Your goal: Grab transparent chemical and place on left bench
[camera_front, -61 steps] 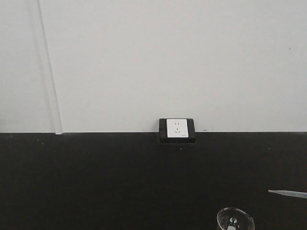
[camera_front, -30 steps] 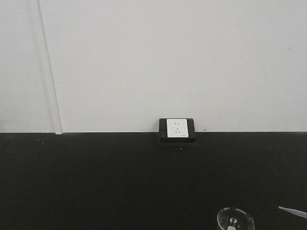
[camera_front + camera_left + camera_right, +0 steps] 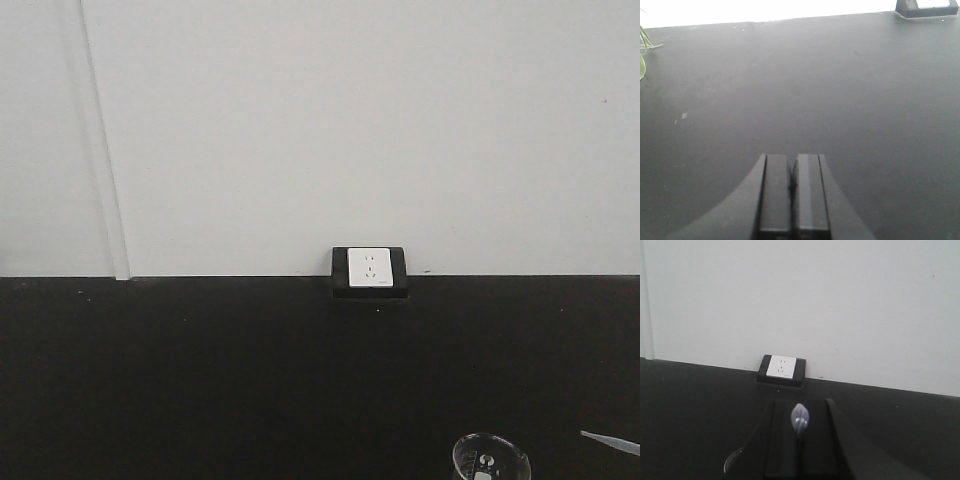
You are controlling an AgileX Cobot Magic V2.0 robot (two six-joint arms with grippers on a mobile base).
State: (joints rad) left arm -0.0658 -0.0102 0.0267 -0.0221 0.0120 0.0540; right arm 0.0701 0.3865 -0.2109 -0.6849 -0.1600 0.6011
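Exterior front-facing view puts the clear beaker (image 3: 488, 461), probably the transparent chemical, low and right on the black bench (image 3: 200, 380); it sits just down-left of the right gripper (image 3: 800, 405), clamped on a forward-pointing dropper (image 3: 800, 421); the left gripper (image 3: 792, 159), closed and empty, seems farther

**Black worktop with two items**

The matte black worktop (image 3: 200, 380) runs back to a pale wall. A socket box (image 3: 370, 272) sits at its rear edge. A glass beaker (image 3: 488, 460) stands well forward and right of the socket box.
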